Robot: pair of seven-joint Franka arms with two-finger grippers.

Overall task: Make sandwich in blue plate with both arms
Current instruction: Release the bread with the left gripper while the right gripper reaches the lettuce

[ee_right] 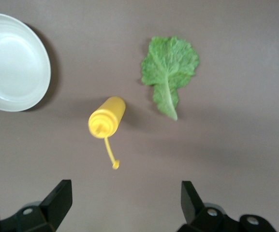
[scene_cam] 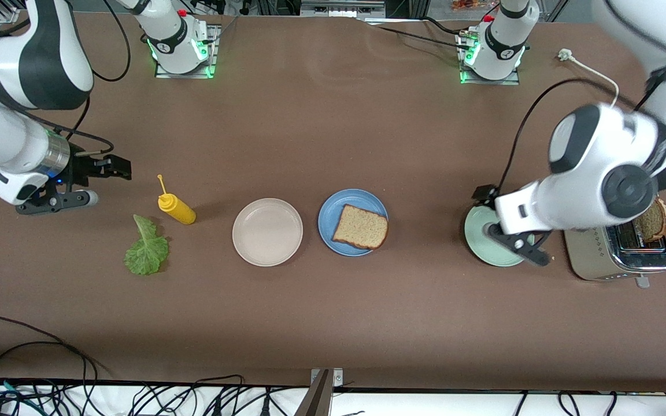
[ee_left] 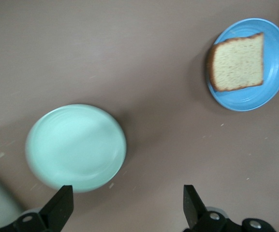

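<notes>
One bread slice point(scene_cam: 361, 227) lies on the blue plate point(scene_cam: 329, 222). My left gripper point(ee_left: 124, 208), fingers wide and empty, hangs over the mint plate point(scene_cam: 477, 242), hiding part of it. My right gripper point(ee_right: 122, 205), also wide, hovers near the lettuce leaf point(scene_cam: 147, 248). A second slice point(scene_cam: 654, 221) pokes from the toaster point(scene_cam: 599, 260), partly hidden by my arm.

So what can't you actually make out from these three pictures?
- Mint plate: in the front view the left arm covers its middle; the left wrist view shows it whole but blurred.
- Toaster: the left arm hides part of it and some of the bread slice sticking out.
- Left hand and right hand: open, only fingertips show in the wrist views, cut by the edge.
- Lettuce: its underside is hidden.
</notes>
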